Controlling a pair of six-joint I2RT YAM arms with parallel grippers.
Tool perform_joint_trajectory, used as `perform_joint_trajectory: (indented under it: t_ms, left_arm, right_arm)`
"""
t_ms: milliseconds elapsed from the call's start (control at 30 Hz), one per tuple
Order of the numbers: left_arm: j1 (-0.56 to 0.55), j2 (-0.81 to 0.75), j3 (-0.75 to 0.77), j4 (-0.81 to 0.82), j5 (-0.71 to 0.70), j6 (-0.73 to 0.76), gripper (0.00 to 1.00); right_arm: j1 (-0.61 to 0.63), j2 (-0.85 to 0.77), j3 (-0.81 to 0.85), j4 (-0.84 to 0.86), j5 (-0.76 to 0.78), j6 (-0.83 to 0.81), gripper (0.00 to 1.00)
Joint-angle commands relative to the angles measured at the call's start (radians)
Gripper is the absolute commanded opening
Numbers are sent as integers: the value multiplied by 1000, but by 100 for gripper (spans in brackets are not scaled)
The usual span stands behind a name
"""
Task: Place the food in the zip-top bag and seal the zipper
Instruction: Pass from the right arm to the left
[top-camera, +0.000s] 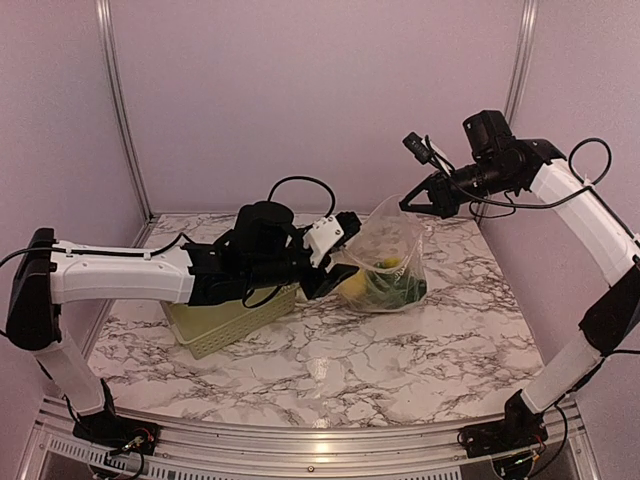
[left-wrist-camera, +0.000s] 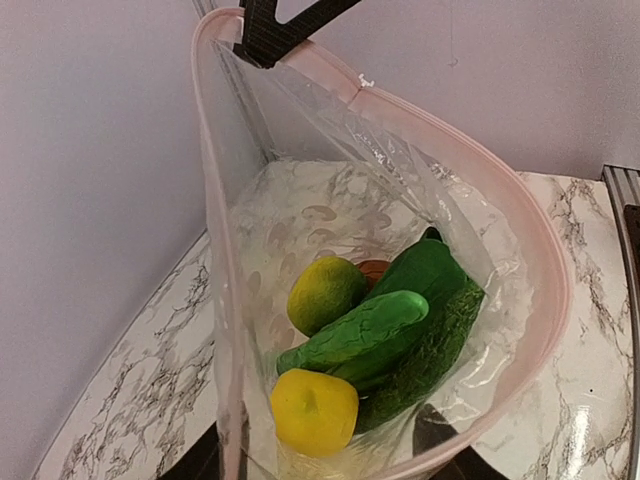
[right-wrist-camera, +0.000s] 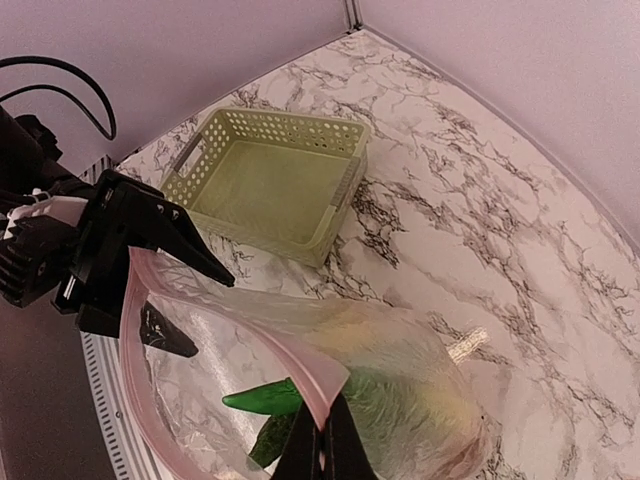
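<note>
Zip-top bag (top-camera: 400, 245): item under handling.

- Right pincer (left-wrist-camera: 262, 45): clenched on the zipper (right-wrist-camera: 260, 335) at the raised top of the mouth. It holds the bag upright, with the bottom resting on the counter (top-camera: 400, 360) toward the far edge, right of centre.
- Left pincer (right-wrist-camera: 205, 315): fingers apart at the near rim of the mouth, the pale strip passing between them. I see no grip.
- Contents, as I read them through the gaping mouth:
  - cucumber (left-wrist-camera: 355, 330)
  - yellow lemon (left-wrist-camera: 313, 410)
  - yellow-green round fruit (left-wrist-camera: 325, 292)
  - long, dark green bumpy vegetable
  - brown piece (left-wrist-camera: 373, 268), mostly hidden
- Basket (top-camera: 215, 330): light green, perforated, on the counter's left half beneath my left arm.
</note>
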Motion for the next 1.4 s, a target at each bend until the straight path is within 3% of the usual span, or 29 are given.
perform_joint_trajectory:
  t_ms: [0, 233, 400, 533, 700, 900, 1133, 1367]
  left_arm:
    - [9, 21, 31, 122, -3, 36, 49]
    - [21, 29, 31, 193, -29, 23, 13]
    - [32, 16, 22, 221, -15, -73, 1]
    - [39, -2, 0, 252, 3, -195, 0]
    - [40, -20, -18, 268, 19, -286, 0]
    - [44, -33, -49, 275, 60, -289, 0]
    - [51, -40, -58, 263, 124, -263, 0]
    - [64, -42, -53, 249, 147, -257, 0]
  right_arm:
    - [12, -18, 5, 8, -27, -16, 0]
    - [8, -5, 11, -19, -43, -40, 0]
    - [-98, 43, 61, -120, -206, -144, 21]
    - [-230, 2, -34, -128, -407, -298, 39]
    - [-308, -69, -210, -81, -473, -466, 48]
    - [-311, -77, -336, -24, -476, -580, 46]
    - [-318, -10, -371, 56, -517, -633, 42]
    - [-318, 55, -380, 118, -461, -596, 33]
